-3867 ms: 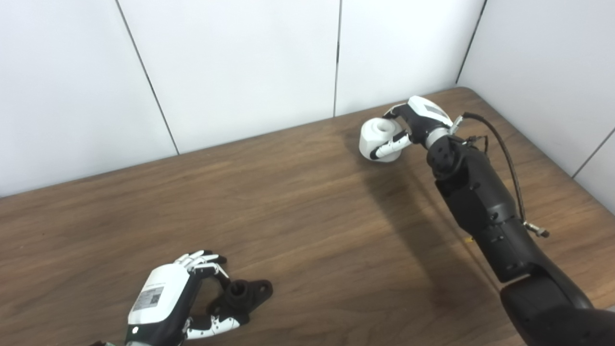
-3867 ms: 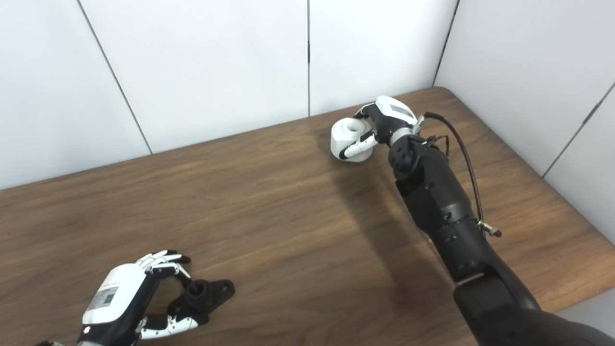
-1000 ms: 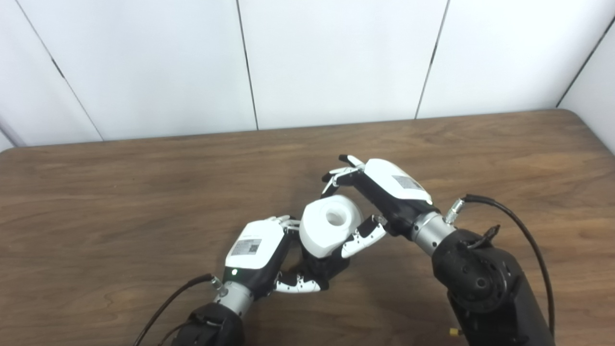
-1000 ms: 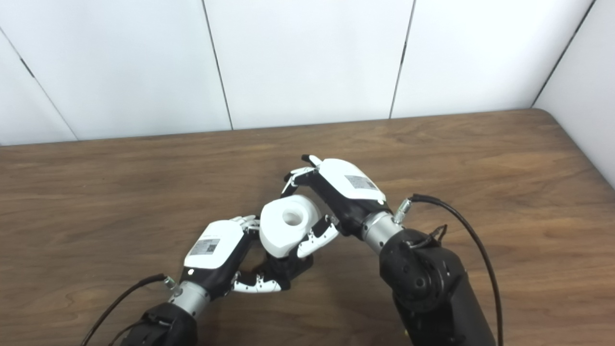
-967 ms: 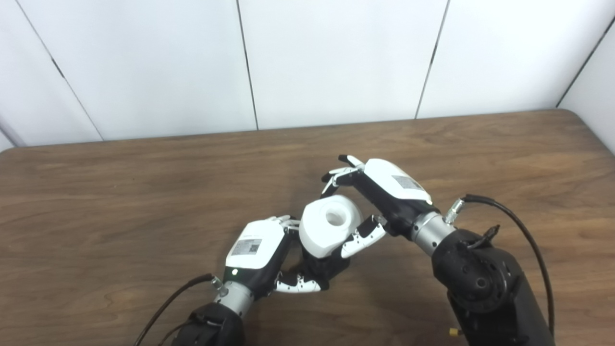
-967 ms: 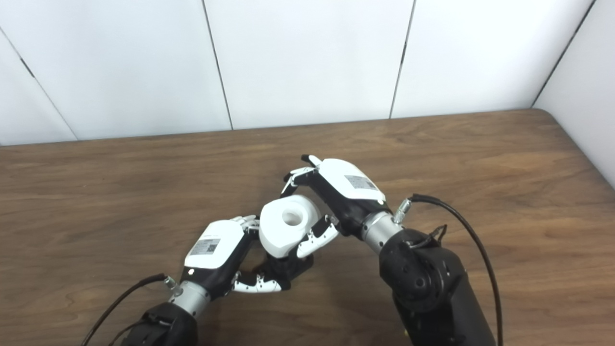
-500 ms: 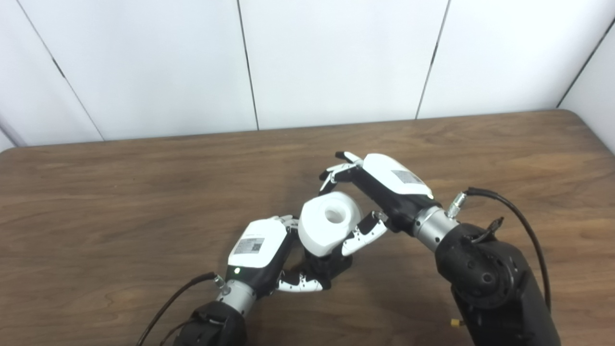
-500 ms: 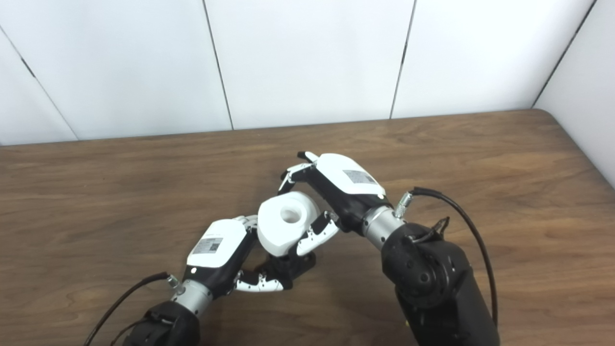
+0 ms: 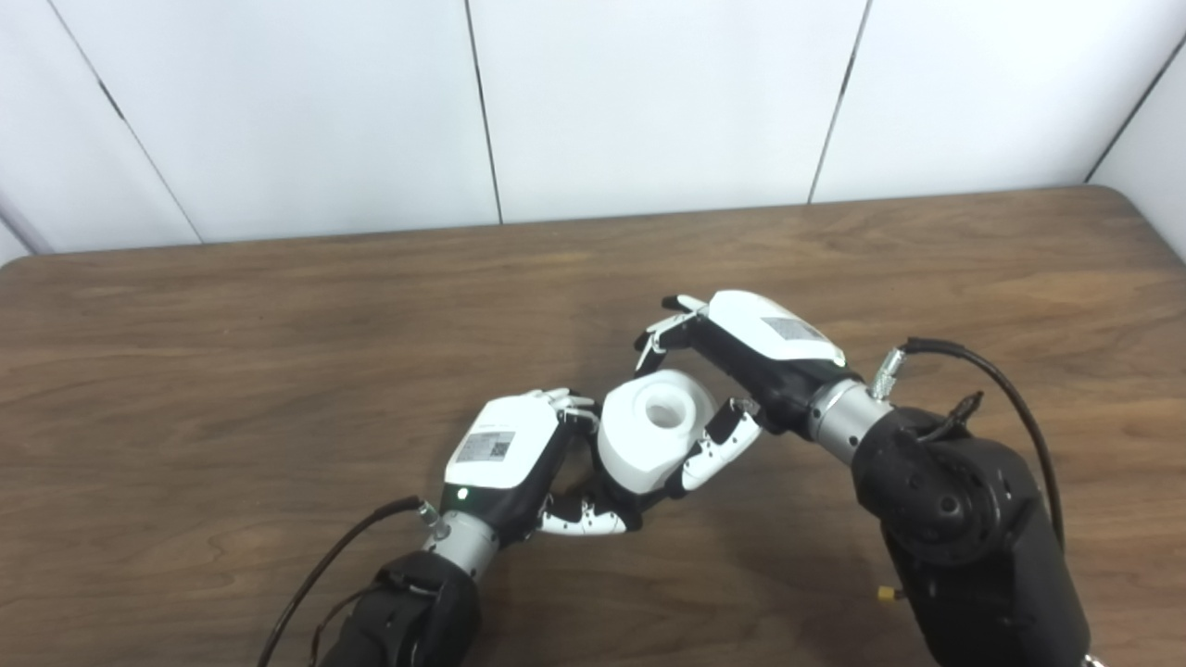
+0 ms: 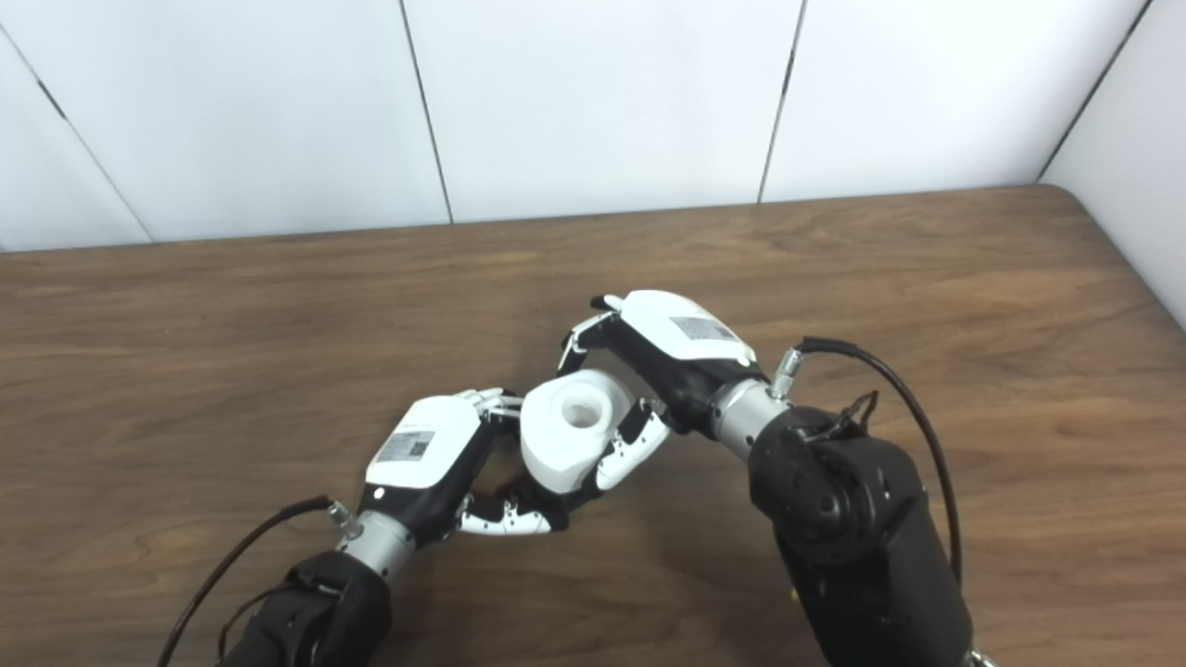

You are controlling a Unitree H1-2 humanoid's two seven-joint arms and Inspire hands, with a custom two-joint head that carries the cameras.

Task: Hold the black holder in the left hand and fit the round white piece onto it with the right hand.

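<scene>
Left eye view, lower centre: the left hand point(image 9: 505, 454) is clamped on the black holder point(image 9: 619, 505), mostly hidden beneath the round white piece point(image 9: 654, 440). Just right, the right hand point(image 9: 741, 371) grips that piece. It appears to sit on the holder; whether fully seated is unclear, so pressing home may remain.

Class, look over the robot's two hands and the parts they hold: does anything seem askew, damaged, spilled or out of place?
Nothing stands out. The right hand grips the round white piece, tilted a little, over the black holder, which the left hand holds low by the wooden table. The holder is mostly hidden, so the fit cannot be judged.
</scene>
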